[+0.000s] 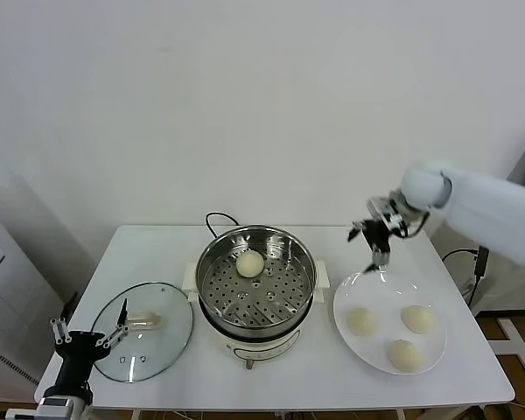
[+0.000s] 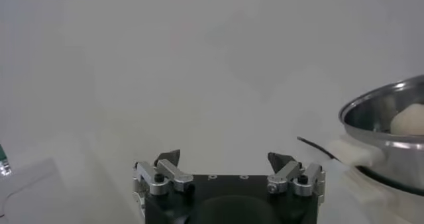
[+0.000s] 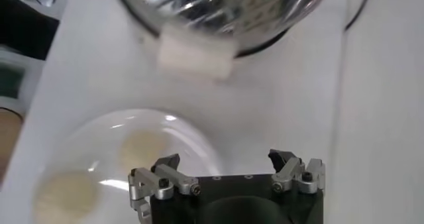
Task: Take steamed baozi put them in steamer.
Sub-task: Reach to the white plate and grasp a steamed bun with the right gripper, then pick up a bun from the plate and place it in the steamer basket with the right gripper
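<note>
A bare test room or lab, not a kitchen; plain white wall (image 1: 245, 105), white table (image 1: 472, 367) (cables trail off beside it).

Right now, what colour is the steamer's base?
White, below the shiny steel steamer; the head view shows it best.

The head camera looks forward and down from above the table's (image 1: 157, 254) near edge, taking in the whole top with the steamer (image 1: 255, 278) at centre and the plate (image 1: 389, 328) at four o'clock. The left wrist camera sits low, looking level across its open gripper (image 2: 228, 162) toward the steamer's rim (image 2: 377, 106). The right wrist camera looks steeply down, close over plate (image 3: 93, 146) and steamer (image 3: 218, 6).
</note>
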Robot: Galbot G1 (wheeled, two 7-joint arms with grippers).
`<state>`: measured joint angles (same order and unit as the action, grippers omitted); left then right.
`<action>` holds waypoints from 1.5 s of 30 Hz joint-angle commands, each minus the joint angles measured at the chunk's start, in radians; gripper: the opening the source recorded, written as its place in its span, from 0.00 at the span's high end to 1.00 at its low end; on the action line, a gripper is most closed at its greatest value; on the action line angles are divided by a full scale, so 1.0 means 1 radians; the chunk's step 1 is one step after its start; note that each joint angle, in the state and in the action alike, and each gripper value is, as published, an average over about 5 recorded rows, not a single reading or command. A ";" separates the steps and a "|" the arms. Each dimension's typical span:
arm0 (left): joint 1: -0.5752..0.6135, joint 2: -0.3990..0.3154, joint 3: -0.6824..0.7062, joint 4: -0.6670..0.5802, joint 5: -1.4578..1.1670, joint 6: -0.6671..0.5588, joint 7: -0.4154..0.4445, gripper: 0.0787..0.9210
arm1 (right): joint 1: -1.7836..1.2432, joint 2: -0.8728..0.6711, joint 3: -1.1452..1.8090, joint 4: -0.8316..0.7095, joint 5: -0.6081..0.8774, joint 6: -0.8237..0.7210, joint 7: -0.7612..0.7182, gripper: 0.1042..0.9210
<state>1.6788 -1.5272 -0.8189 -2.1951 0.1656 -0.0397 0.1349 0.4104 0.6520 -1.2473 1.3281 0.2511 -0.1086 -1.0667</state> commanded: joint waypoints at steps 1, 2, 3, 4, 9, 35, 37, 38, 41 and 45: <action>0.004 -0.009 0.000 0.000 0.019 -0.009 0.000 0.12 | -0.247 -0.101 0.092 0.061 -0.094 -0.043 0.030 0.12; 0.004 -0.009 -0.001 0.001 0.020 -0.010 0.000 0.12 | -0.257 -0.097 0.097 0.058 -0.096 -0.043 0.030 0.12; 0.004 -0.009 -0.003 0.003 0.020 -0.012 0.000 0.12 | -0.263 -0.093 0.099 0.054 -0.098 -0.044 0.030 0.12; 0.004 -0.009 -0.004 0.004 0.021 -0.014 0.000 0.12 | -0.268 -0.087 0.101 0.048 -0.099 -0.044 0.032 0.12; 0.005 -0.010 -0.006 0.009 0.025 -0.019 0.000 0.12 | -0.300 -0.049 0.124 0.004 -0.092 -0.042 0.053 0.12; 0.005 -0.015 -0.011 0.015 0.026 -0.021 0.001 0.12 | -0.244 0.021 0.097 -0.048 -0.047 -0.047 0.090 0.48; 0.003 -0.014 -0.011 0.014 0.026 -0.020 0.001 0.12 | -0.184 0.011 0.065 -0.037 -0.011 -0.047 0.082 0.54; 0.003 -0.014 -0.011 0.013 0.026 -0.019 0.000 0.12 | -0.136 0.005 0.038 -0.029 0.017 -0.046 0.077 0.57; 0.000 -0.008 -0.013 0.009 0.025 -0.016 0.000 0.12 | 0.046 -0.009 -0.076 -0.002 0.126 -0.040 0.050 0.61; -0.004 -0.008 -0.014 0.006 0.024 -0.013 -0.001 0.12 | 0.331 0.018 -0.256 0.009 0.330 -0.036 0.006 0.61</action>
<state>1.6772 -1.5348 -0.8332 -2.1872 0.1897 -0.0558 0.1347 0.3442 0.6573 -1.2647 1.3129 0.3169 -0.1479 -1.0160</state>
